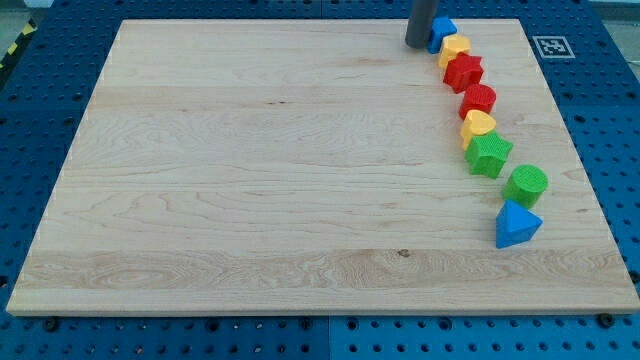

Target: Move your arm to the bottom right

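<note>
My rod comes down at the view's top right, and my tip (pixel 418 45) rests on the wooden board (pixel 250 180), touching or just left of a small blue block (pixel 443 30). Below that block a curved line of blocks runs down the board's right side: a yellow block (pixel 455 49), a red star-shaped block (pixel 464 72), a red round block (pixel 479 99), a yellow heart-shaped block (pixel 478 125), a green star-shaped block (pixel 489 153), a green cylinder (pixel 526 184) and a blue triangle-shaped block (pixel 516 224).
The board lies on a blue perforated table (pixel 610 110). A black-and-white marker tag (pixel 551 46) sits by the board's top right corner. A yellow-black striped strip (pixel 12 50) shows at the view's far left.
</note>
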You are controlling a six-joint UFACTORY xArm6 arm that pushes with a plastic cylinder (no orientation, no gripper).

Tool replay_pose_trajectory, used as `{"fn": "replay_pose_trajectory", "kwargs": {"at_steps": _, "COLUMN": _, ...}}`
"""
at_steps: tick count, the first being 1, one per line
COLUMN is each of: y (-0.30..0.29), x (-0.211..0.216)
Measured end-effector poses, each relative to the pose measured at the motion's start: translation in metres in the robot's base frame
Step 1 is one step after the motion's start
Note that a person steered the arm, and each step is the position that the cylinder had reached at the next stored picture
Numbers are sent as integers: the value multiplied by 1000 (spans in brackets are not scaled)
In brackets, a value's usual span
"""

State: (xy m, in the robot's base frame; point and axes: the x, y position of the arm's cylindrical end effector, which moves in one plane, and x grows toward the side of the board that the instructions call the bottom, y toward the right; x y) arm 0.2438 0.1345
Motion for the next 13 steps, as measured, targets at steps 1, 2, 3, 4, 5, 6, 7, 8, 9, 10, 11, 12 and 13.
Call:
{"fn": "replay_pose_trajectory", "kwargs": {"at_steps": 1, "y": -9, "x": 0}}
{"fn": "replay_pose_trajectory", "kwargs": {"at_steps": 2, "y": -51, "x": 0}}
{"fn": "replay_pose_trajectory", "kwargs": {"at_steps": 3, "y": -105, "x": 2}}
{"fn": "replay_pose_trajectory", "kwargs": {"at_steps": 4, "y": -157, "x": 6}}
{"fn": "replay_pose_trajectory", "kwargs": {"at_steps": 5, "y": -159, "x": 6}}
{"fn": "replay_pose_trajectory", "kwargs": {"at_steps": 6, "y": -159, "x": 6}}
{"fn": "replay_pose_trajectory", "kwargs": {"at_steps": 7, "y": -159, "x": 14}}
{"fn": "replay_pose_trajectory", "kwargs": {"at_steps": 8, "y": -159, "x": 41}}
{"fn": "replay_pose_trajectory", "kwargs": {"at_steps": 9, "y": -145, "x": 91}}
{"fn": "replay_pose_trajectory", "kwargs": {"at_steps": 10, "y": -120, "x": 150}}
{"fn": "replay_pose_trajectory", "kwargs": {"at_steps": 11, "y": -94, "x": 212}}
{"fn": "replay_pose_trajectory", "kwargs": {"at_steps": 12, "y": -78, "x": 271}}
{"fn": "replay_pose_trajectory", "kwargs": {"at_steps": 13, "y": -49, "x": 326}}
